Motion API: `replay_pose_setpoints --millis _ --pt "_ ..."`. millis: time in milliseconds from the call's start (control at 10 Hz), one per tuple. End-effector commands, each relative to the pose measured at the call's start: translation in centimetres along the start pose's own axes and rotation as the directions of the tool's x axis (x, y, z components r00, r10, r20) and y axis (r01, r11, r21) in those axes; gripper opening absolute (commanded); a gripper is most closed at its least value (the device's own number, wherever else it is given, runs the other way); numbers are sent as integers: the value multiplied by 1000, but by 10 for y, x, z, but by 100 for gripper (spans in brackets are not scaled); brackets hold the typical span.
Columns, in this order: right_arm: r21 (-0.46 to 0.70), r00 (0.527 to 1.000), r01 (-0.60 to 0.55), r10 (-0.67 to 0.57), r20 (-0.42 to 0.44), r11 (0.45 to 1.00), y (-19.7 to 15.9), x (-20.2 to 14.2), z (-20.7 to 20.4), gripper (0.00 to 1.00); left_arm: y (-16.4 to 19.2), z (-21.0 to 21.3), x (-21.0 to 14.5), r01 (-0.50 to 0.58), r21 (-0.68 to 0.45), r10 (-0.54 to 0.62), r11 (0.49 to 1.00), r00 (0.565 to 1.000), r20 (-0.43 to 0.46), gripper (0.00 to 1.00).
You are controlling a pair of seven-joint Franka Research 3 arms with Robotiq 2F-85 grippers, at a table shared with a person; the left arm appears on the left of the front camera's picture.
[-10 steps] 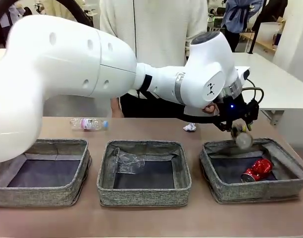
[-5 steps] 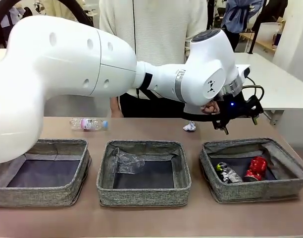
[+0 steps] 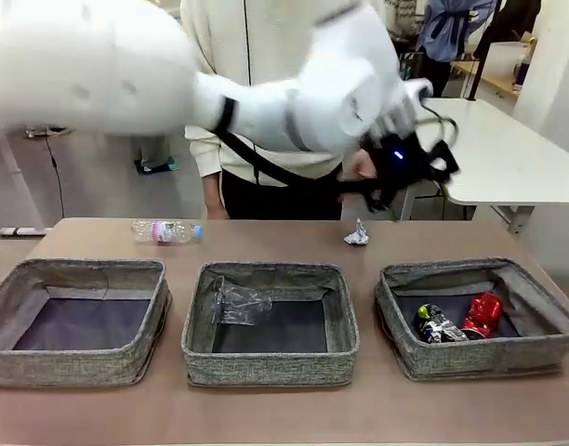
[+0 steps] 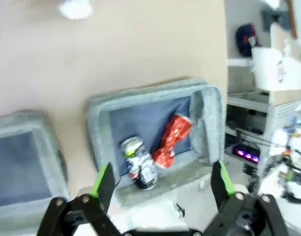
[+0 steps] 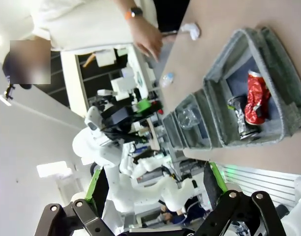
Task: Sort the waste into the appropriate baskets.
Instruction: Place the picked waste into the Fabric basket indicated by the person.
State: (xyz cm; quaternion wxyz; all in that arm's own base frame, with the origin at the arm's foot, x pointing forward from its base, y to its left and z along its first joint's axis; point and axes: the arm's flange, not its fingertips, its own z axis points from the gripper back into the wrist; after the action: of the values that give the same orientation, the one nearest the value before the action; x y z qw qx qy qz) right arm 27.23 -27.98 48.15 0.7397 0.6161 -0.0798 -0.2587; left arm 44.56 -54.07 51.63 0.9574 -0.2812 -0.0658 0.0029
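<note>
The right basket holds a crushed red can and a dark printed can side by side. Crumpled clear plastic lies in the middle basket; the left basket has nothing in it. A clear bottle and a white paper wad lie on the table behind them. My left gripper, blurred, hangs above the table behind the right basket. In its wrist view the left gripper is open over both cans. My right gripper stands open, high above the table.
A person in a pale top stands at the far side, one hand near the table edge by the paper wad. A white table stands at the back right. Bare tabletop runs in front of and behind the baskets.
The dark can left my left gripper and dropped into the right basket beside the red can. The left arm has since risen and swung back towards the left.
</note>
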Motion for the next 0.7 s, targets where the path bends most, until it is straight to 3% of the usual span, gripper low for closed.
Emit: replay_pose_setpoints --millis 0,200,300,600 --pt "-38 995 -16 12 -101 999 14 14 -27 100 89 83 -26 -107 -22 107 994 994 -33 100" --pt "-92 980 -42 22 -200 995 35 27 -80 100 155 146 -25 -205 -113 204 972 979 -28 100" --pt "-105 967 -81 52 -248 991 47 30 -110 100 185 170 -18 -206 -135 201 969 978 -46 100" --pt "-38 900 -136 107 -423 990 72 34 -210 100 296 237 11 -141 -262 91 955 977 -194 100"
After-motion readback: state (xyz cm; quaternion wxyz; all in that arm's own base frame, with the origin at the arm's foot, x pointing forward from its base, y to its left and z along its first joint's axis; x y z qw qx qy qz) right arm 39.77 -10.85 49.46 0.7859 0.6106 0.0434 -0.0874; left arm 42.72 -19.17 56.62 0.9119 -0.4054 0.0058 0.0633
